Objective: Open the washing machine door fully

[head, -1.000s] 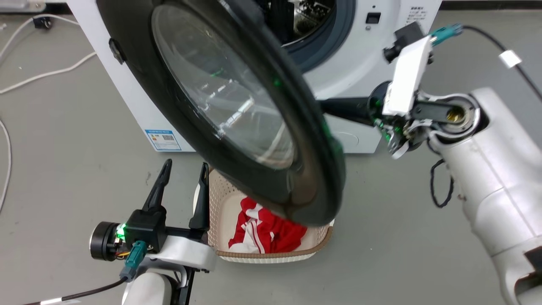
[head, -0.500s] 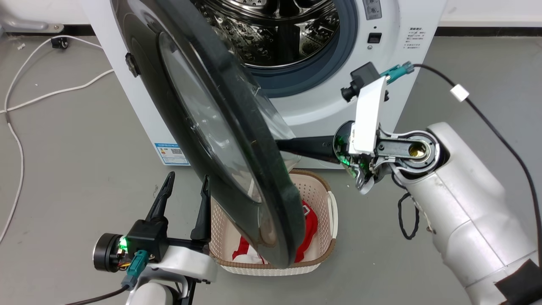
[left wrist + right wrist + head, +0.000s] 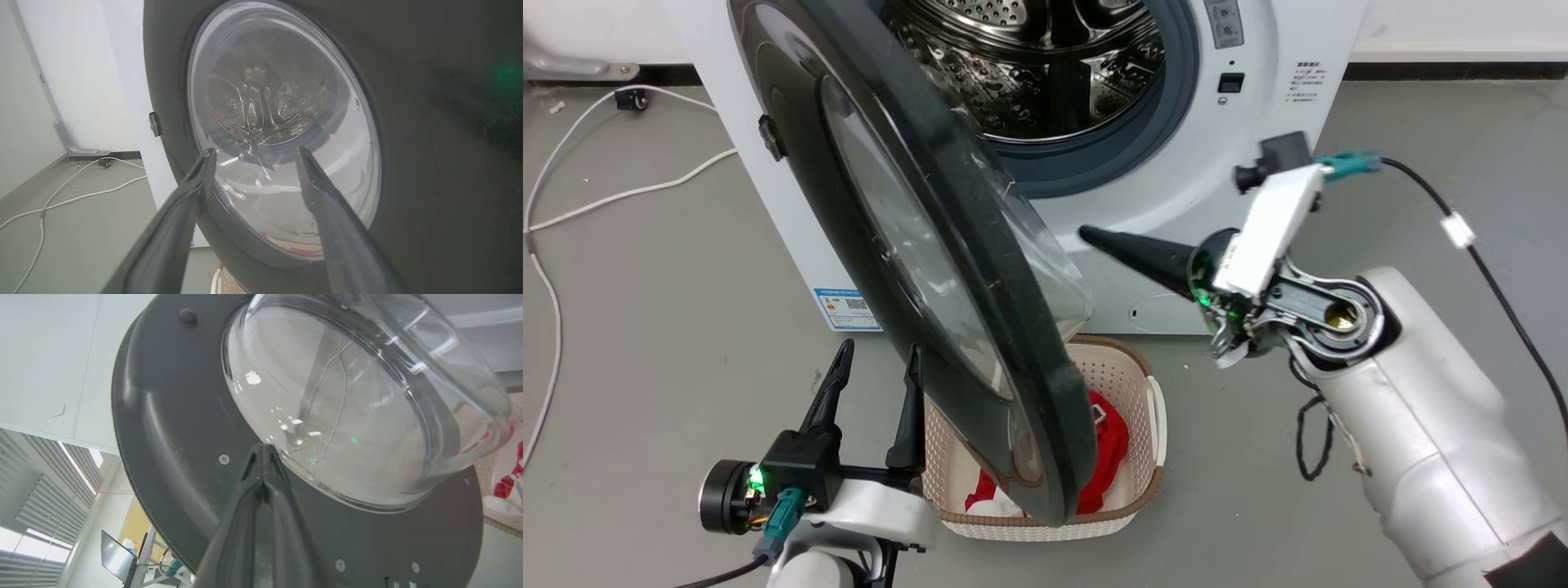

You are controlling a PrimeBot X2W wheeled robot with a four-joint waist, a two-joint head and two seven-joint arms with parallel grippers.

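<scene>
**Door-opening, swing finished.** The door (image 3: 915, 245) stood open as far as I would swing it, hinged on the left of the machine (image 3: 1258, 57) and turned nearly edge-on to my head camera, with the drum (image 3: 1045, 73) exposed behind it. Its lower rim hung over the basket (image 3: 1153, 408), in which a red cloth (image 3: 1109, 433) lay.

My right pincer (image 3: 1088, 236) was clenched on nothing. Its two fingers were pressed into one point and aimed at the door's inner face, just beside the glass bowl (image 3: 347, 416). The tip was clear of the door. My left pincer (image 3: 880, 348) was released and empty, with its fingers upright near the door's outer face, low down and apart from it.

The step in hand, as I judged it, was drawing the right pincer back from the door, with the swing done. The next move called for setting the closed tip on the dark inner panel, not the curved glass where it might slip. From there I would leave the door where it stood, with the left pincer out of the door's path.
</scene>
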